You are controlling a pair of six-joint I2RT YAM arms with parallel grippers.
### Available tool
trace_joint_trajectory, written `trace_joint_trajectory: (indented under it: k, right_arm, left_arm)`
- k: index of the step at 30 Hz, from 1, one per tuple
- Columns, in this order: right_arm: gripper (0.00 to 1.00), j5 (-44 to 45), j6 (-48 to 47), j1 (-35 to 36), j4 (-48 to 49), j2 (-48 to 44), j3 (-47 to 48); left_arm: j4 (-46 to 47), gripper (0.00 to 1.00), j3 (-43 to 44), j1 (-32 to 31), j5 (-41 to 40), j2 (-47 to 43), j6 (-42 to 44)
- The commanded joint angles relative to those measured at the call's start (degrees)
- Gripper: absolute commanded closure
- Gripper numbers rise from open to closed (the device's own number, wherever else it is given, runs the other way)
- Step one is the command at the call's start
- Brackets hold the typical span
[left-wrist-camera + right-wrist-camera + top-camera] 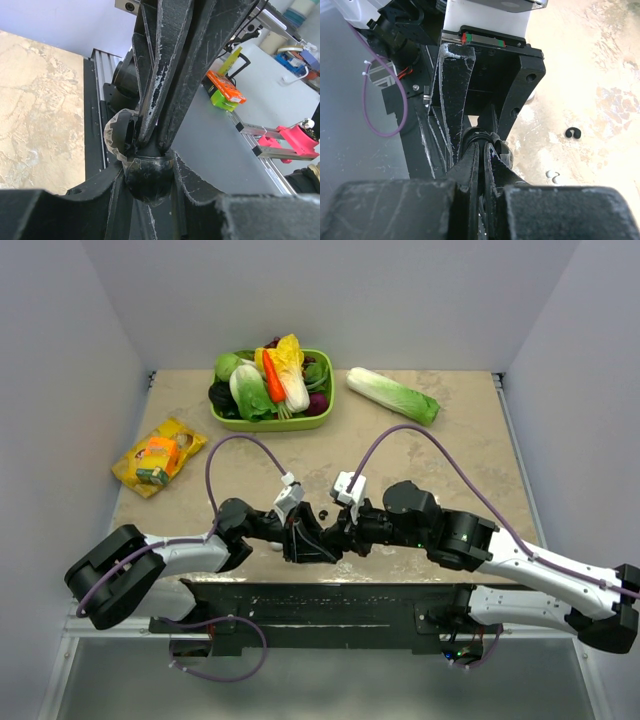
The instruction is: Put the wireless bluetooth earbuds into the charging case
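Observation:
My left gripper (318, 540) (149, 176) is shut on a glossy black oval shell (148, 177) with a taped lid (119, 136) flipped open to its left. My right gripper (338, 536) (483, 146) is shut, and its fingers (167, 75) come down with their tips pressed into the shell's mouth. Whatever lies between those tips is hidden. A white curled earbud shows on the table. A small white rounded piece (275, 546) peeks out beside my left gripper; I cannot tell whether it is the charging case.
A black curled speck (574, 132) (322, 512) and a white curled earbud (552, 175) lie on the table by the grippers. A green vegetable basket (270, 426), a cabbage (392, 395) and a yellow packet (158, 455) sit farther back.

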Motion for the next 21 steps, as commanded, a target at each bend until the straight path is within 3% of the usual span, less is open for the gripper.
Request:
trace_joint_trajectory:
  k: [1, 2, 4, 7, 10, 13, 18, 21]
  right_arm:
    - [0.93, 2.17, 0.72, 0.69, 1.82, -0.18, -0.47]
    - [0.8, 2.7, 1.15, 0.69, 2.08, -0.53, -0.46]
    - [0.67, 4.19, 2.47, 0.69, 2.87, -1.76, -0.47]
    - [0.57, 5.77, 4.32, 0.69, 4.01, -3.34, -0.2]
    - [0.51, 6.39, 5.99, 0.69, 4.28, -4.75, 0.93]
    - [0.48, 12.35, 7.48, 0.69, 4.02, -6.94, 2.34]
    - [0.49, 35.08, 10.55, 0.16, 4.9, -13.63, -0.99]
    - [0.49, 34.28, 14.15, -3.17, 3.4, -10.3, -3.44]
  left_arm:
    - [35.27, 1.0, 2.14, -0.43, -0.35, -0.77, 0.44]
    - [35.18, 1.0, 2.14, -0.43, -0.43, -0.77, 0.61]
    - [35.18, 1.0, 1.79, -0.51, -0.61, -0.68, 0.79]
    - [35.18, 1.0, 1.26, -0.43, -1.05, -0.77, 1.14]
    - [35.18, 1.0, 0.91, -0.51, -1.22, -0.68, 1.32]
    - [35.27, 1.0, 0.82, -0.43, -1.49, -0.86, 1.49]
    - [35.18, 1.0, -2.33, -0.34, -5.08, -3.4, 4.12]
    - [35.1, 1.0, -5.76, -0.34, -9.56, -6.65, 7.28]
